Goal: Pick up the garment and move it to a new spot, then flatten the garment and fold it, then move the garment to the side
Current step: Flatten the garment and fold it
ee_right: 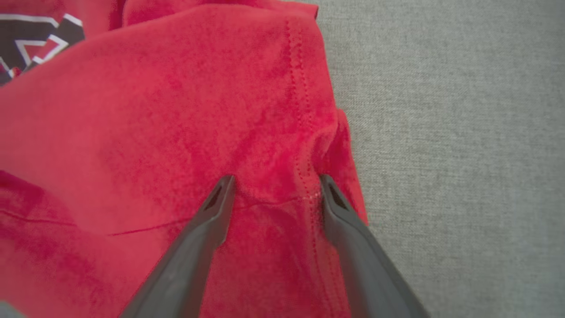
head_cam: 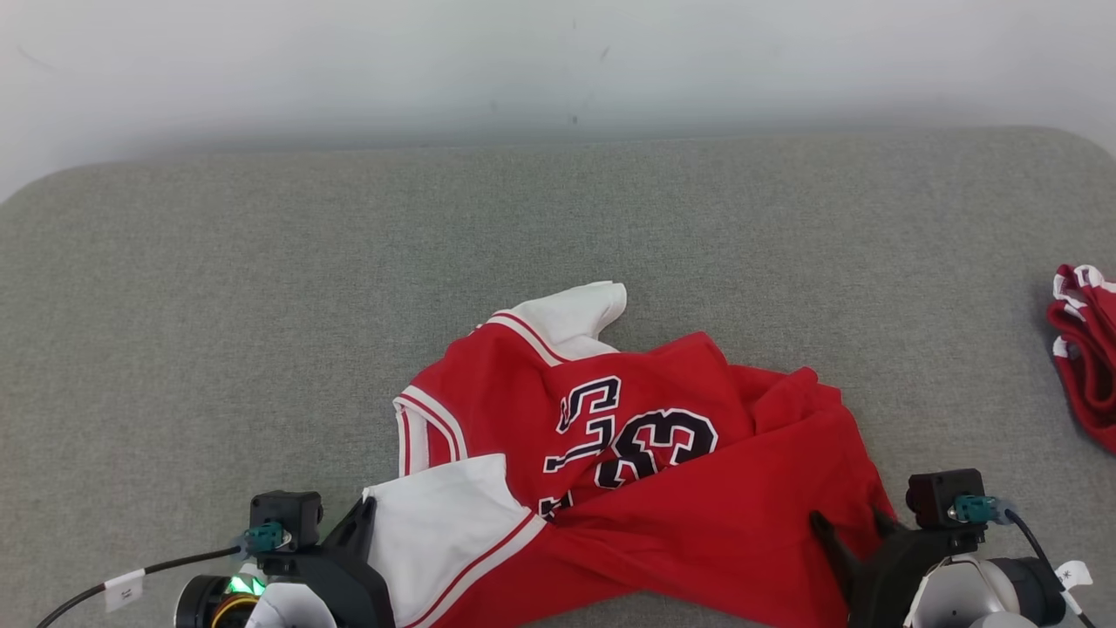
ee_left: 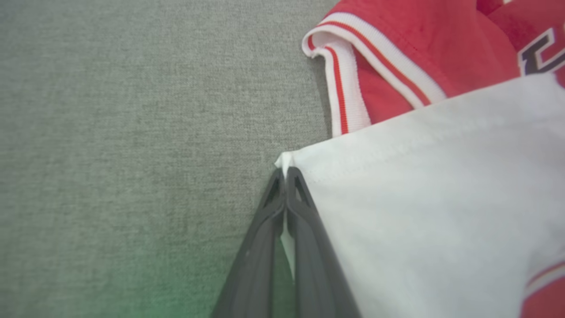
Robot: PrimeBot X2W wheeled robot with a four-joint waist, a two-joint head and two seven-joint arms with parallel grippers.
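The garment (head_cam: 663, 497) is a red jersey with white sleeves and dark numbers, lying crumpled on the grey padded surface (head_cam: 261, 305) near its front edge. My left gripper (head_cam: 364, 515) is shut on the corner of the white sleeve (ee_left: 419, 198); in the left wrist view the gripper (ee_left: 286, 173) pinches the white hem. My right gripper (head_cam: 850, 523) is open over the jersey's right edge. In the right wrist view this gripper (ee_right: 276, 183) straddles the red hem seam (ee_right: 304, 145), with the fingers (ee_right: 216, 212) resting on the fabric.
A second red and white piece of clothing (head_cam: 1085, 349) lies bunched at the far right edge of the surface. A pale wall (head_cam: 523, 61) rises behind the surface. Bare grey cloth stretches to the left and far side of the jersey.
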